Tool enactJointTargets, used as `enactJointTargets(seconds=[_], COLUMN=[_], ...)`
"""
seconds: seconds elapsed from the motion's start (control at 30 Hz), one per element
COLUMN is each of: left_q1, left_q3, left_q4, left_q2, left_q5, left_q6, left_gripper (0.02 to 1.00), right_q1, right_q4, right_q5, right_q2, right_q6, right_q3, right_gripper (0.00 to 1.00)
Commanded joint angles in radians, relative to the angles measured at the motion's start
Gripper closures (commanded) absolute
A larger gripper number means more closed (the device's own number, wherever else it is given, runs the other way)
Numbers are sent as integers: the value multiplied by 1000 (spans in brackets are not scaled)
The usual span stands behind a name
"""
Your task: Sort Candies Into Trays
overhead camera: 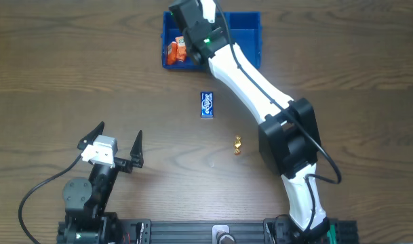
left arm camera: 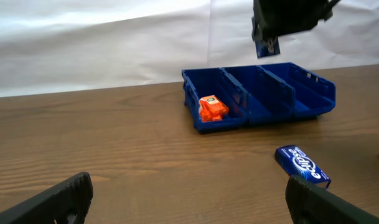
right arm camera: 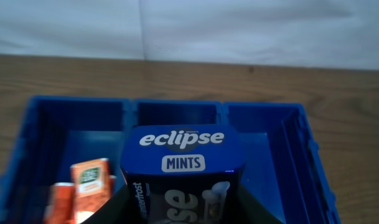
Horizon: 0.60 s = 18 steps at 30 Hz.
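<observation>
Top view shows me the left pincer (overhead camera: 121,129) gaping wide (nothing in it); orange candies (overhead camera: 175,53) lie in the left compartment of the blue tray (overhead camera: 250,24); the right pincer (right arm camera: 184,208) clamps a mint box (right arm camera: 182,152) above that tray; a loose mint pack (overhead camera: 207,104) lies on the tabletop (overhead camera: 43,81) nearby

Small packs (overhead camera: 173,53) lay in the tray's (overhead camera: 250,30) left compartment; a tin (overhead camera: 207,104) lay on the tabletop (overhead camera: 70,81) before the tray; a wrapped candy (overhead camera: 238,144) nearer still.

A brown wooden table (overhead camera: 70,81) (grain running sideways) meets a white backdrop (left arm camera: 83,43) behind.
</observation>
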Motion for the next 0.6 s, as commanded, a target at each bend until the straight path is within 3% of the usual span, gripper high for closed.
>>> enactJointTargets(seconds=[0.03,0.47,0.57,0.6], left_q1=[6,6,6,6], left_q3=[-21,-21,-21,-21], left_q4=[-30,-30,-30,-30], left_q2=[-7,-7,-7,-7], left_q5=[17,17,17,17], left_q6=[-11,-11,-11,-11], left_gripper=[20,18,20,20], right_q1=[-24,-24,-23,-23], right_q4=[8,19,18,17], right_q5=[-59,-88,-88,-89], right_q2=[6,46,46,46], right_q6=[-12,-8,-8,-9], right_q3=[7,3,3,3], right_gripper=[833,847,766,695])
